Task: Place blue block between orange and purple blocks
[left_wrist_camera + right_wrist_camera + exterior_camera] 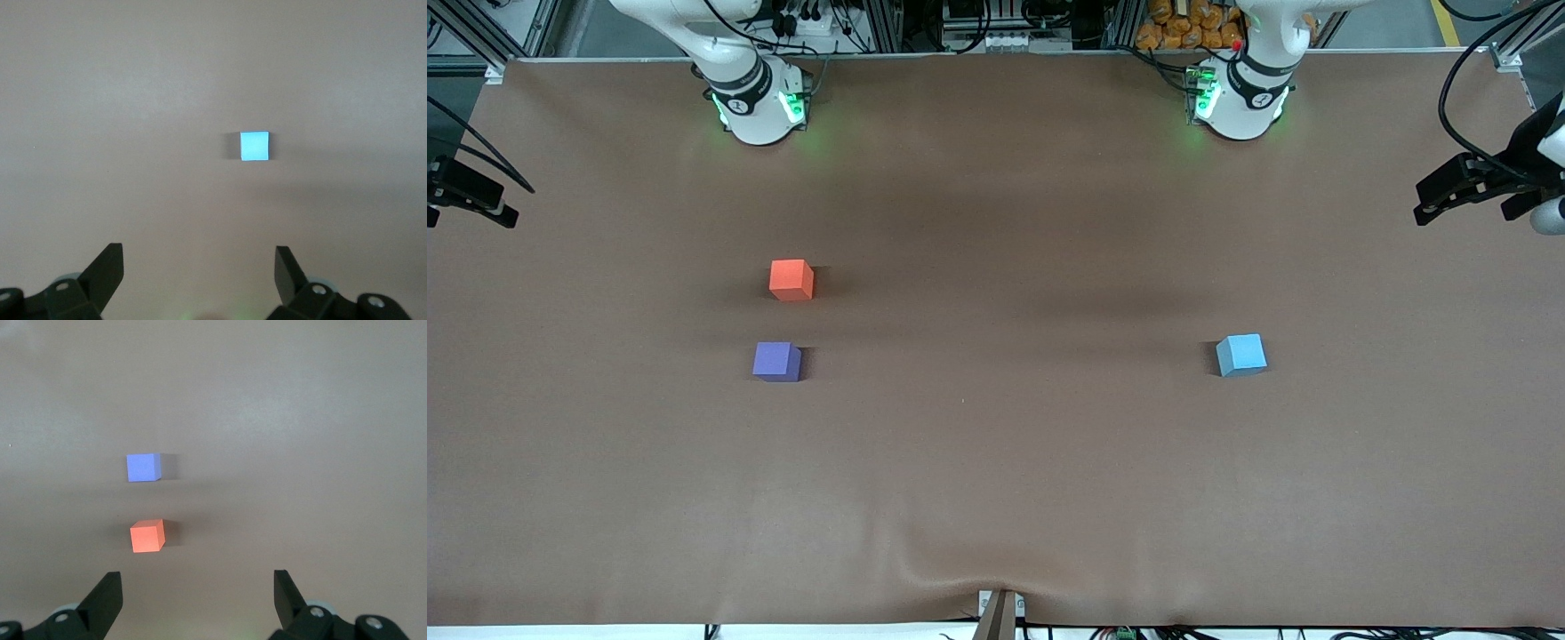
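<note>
High over the table (996,498), both your grippers, left (200,273) and right (198,593), hang spread and empty; nothing's begun. Drop the left onto the blue block (1241,355), then carry it between orange (791,279) and purple (776,362).

No text, label, brand, number or sign can be read anywhere in these views. The three blocks have plain faces and the table cover is unmarked. Each arm base carries a small dark mark on its collar, but it is too small to read.
</note>
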Robot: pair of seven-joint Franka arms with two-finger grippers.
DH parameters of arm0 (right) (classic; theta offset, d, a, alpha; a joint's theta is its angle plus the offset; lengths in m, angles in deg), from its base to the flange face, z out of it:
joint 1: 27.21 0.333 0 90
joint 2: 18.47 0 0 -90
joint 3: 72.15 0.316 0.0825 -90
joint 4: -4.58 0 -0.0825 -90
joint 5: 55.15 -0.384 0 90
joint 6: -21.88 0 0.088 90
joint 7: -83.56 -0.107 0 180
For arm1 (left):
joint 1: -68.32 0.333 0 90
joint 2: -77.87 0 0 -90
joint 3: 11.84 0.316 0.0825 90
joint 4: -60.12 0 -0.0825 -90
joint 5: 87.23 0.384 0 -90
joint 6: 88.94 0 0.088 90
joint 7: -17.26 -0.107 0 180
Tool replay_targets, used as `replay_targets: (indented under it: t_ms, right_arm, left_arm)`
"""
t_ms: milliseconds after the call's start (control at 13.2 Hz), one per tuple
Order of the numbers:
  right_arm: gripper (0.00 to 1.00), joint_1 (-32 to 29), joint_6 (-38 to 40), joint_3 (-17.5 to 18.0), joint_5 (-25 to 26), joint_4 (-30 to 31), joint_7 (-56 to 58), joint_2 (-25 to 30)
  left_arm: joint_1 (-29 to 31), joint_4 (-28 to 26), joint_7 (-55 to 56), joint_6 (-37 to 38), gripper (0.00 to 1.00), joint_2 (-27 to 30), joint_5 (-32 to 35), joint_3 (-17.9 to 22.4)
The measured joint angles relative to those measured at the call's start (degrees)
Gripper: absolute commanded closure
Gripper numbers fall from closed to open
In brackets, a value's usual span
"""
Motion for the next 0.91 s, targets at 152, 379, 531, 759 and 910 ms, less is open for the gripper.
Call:
replay_targets:
  t_ms: [152, 379, 531, 759, 910]
  right_arm:
    - [0.0, -0.03, 0.0, -0.01, 0.0, 0.0, 0.0, -0.02]
    - [0.0, -0.05, -0.01, -0.02, 0.0, 0.0, 0.0, -0.03]
    - [0.0, -0.07, -0.01, -0.02, 0.0, 0.0, 0.0, -0.04]
    - [0.0, -0.12, -0.05, -0.04, 0.0, 0.0, 0.0, -0.05]
    - [0.0, -0.14, -0.07, -0.05, 0.0, 0.0, 0.0, -0.05]
  left_arm:
    - [0.0, -0.01, 0.0, 0.0, 0.0, 0.0, 0.0, 0.0]
    - [0.01, -0.11, 0.0, -0.01, 0.0, -0.38, 0.07, 0.01]
    - [0.02, -0.17, 0.0, -0.43, 0.0, -1.82, 0.11, 0.03]
    - [-0.01, -0.74, 0.0, -4.58, 0.0, -6.22, 0.12, -0.01]
    - [-0.14, -1.79, 0.38, -8.15, 0.0, -9.94, 0.12, -0.18]
